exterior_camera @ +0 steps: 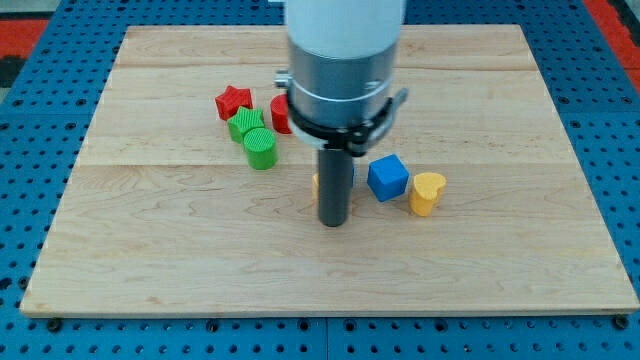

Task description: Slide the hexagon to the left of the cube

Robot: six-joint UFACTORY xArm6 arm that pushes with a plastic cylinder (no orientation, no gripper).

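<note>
The blue cube (388, 177) lies right of the board's centre. My tip (333, 222) rests on the board just left of and slightly below the cube, a short gap away. A yellow-orange block (315, 184) shows only as a sliver at the rod's left edge; the rod hides its shape. A red block (279, 113) is half hidden behind the arm's body, and its shape cannot be made out. A yellow heart (427, 192) touches or nearly touches the cube's lower right.
A red star (233, 101), a ribbed green block (245, 124) and a green cylinder (260, 148) cluster left of the arm. The wooden board (150, 260) sits on a blue pegboard (30, 150). The arm's wide body hides the board's upper middle.
</note>
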